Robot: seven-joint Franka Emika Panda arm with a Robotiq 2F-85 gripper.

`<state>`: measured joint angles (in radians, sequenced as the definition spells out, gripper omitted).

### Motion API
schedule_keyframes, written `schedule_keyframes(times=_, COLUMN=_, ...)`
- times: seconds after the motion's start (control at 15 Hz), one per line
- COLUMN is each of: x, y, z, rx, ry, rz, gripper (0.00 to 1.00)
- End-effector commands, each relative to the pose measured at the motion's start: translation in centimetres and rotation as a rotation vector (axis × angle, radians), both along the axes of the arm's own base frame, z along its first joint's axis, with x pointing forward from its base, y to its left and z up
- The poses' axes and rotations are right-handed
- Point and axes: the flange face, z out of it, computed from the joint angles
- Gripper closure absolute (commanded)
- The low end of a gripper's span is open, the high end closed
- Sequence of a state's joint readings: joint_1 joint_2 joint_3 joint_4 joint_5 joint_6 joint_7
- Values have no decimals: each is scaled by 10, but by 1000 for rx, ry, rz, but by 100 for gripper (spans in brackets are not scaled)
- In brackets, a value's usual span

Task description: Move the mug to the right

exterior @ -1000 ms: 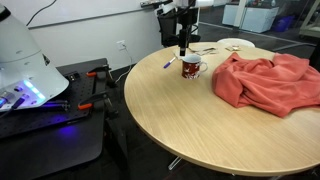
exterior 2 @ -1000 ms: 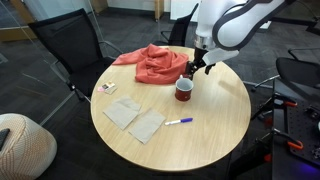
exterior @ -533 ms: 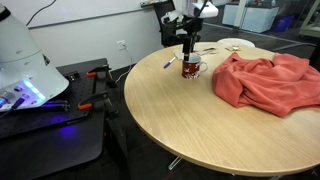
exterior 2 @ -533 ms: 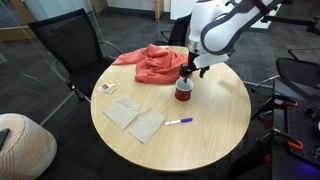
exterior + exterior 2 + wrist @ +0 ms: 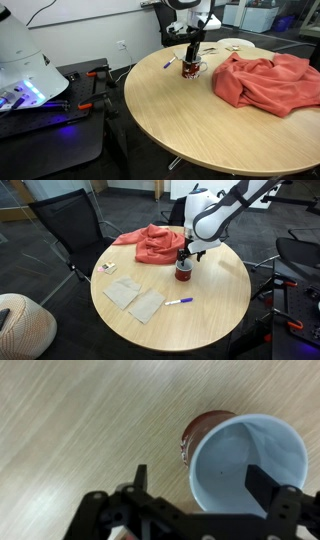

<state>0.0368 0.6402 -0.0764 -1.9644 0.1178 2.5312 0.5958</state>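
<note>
Because the round wooden table (image 5: 190,125) fills most of both exterior views, there is bare wood on several sides of the mug for a short move. A crumpled red cloth (image 5: 150,243) is heaped at the upper middle of the tabletop, near the mug and, as far as can be told, not touching it.

In an exterior view the gripper (image 5: 184,259) hangs straight down over the mug (image 5: 183,271), which stands upright just right of the frame's centre. In the wrist view the gripper (image 5: 200,480) is spread wide and grips nothing. One finger (image 5: 140,478) shows over bare wood to the left of the mug (image 5: 250,460), and its partner shows over the white interior at the right of the frame. The jaws therefore stand astride one wall of the cup. Whether they have reached rim height cannot be told.

The mug looks empty. Being glazed ceramic, it is probably stiff, fairly heavy for its size, smooth enough to slip, and liable to chip if tipped or dropped. Pinching the wall, one pad inside and one outside, seems the sound hold. The handle shows at the mug's right in an exterior view. Gripped off-centre like this, the cup may tilt, so a low lift would be safer.

A small pen (image 5: 178,301) lies lower down the table, well apart.
</note>
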Motion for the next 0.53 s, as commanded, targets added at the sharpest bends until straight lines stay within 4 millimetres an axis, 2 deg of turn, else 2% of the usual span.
schedule_keyframes(times=0.0, x=9, y=3, z=-7, rx=-6, ry=31, rz=-27, gripper=0)
schedule_keyframes(times=0.2, x=9, y=4, z=-15, rx=-15, ry=59, rz=-3, gripper=0)
schedule_keyframes(times=0.27, x=9, y=5, z=-18, rx=-18, ry=63, rz=1, gripper=25)
schedule_keyframes(times=0.33, x=9, y=5, z=-19, rx=-21, ry=69, rz=6, gripper=26)
schedule_keyframes(times=0.47, x=9, y=6, z=-20, rx=-24, ry=74, rz=6, gripper=42)
